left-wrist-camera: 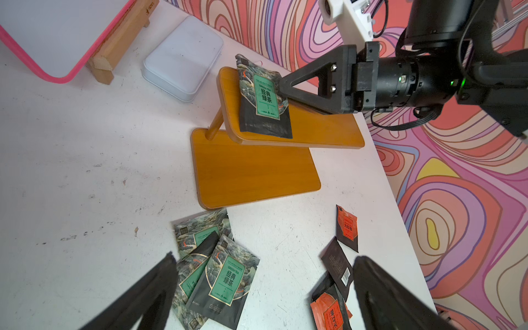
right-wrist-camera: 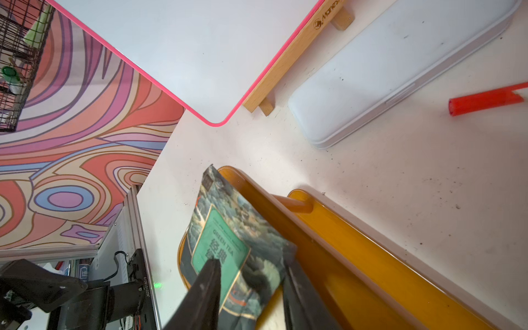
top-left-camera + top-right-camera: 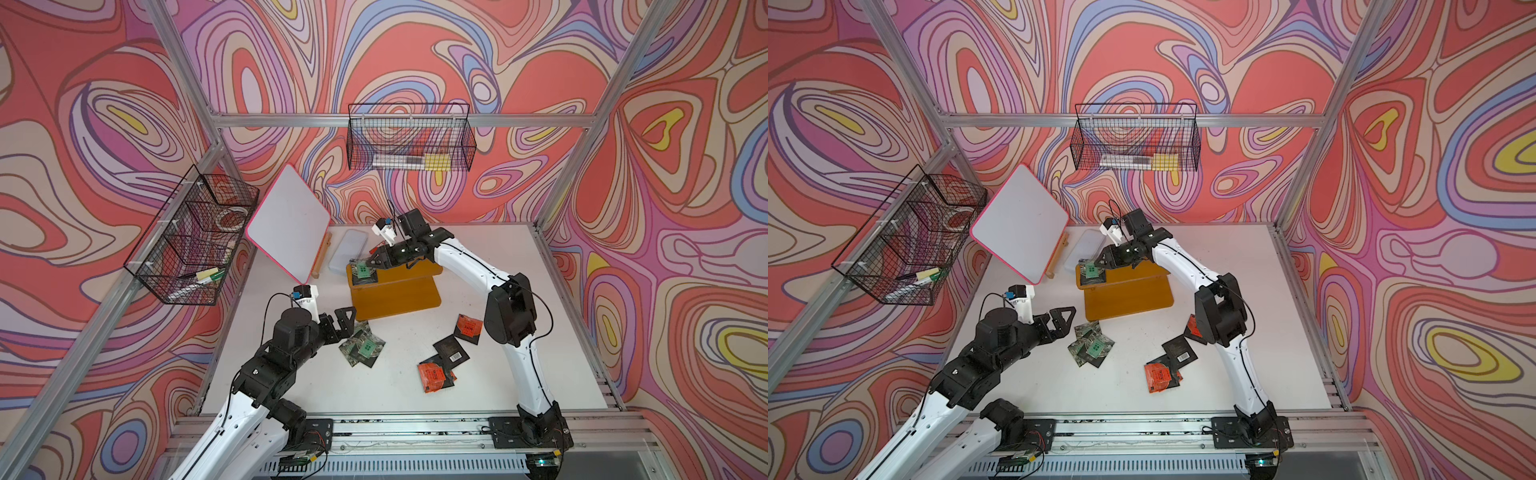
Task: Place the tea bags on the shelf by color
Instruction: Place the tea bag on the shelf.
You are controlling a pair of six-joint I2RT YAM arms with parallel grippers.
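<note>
While the right gripper parts narrowly around a green tea bag overhanging the shelf, it may slip off; left gripper hovers wide open, empty.

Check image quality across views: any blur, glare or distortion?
Both top views: wide-angle bowing of the frame rails, even light, sharp. Left wrist view: left claw fingers blurred at close range; green tea bag label is legible. Right wrist view: right claw fingers soft, glossy glare along the shelf edge.
</note>
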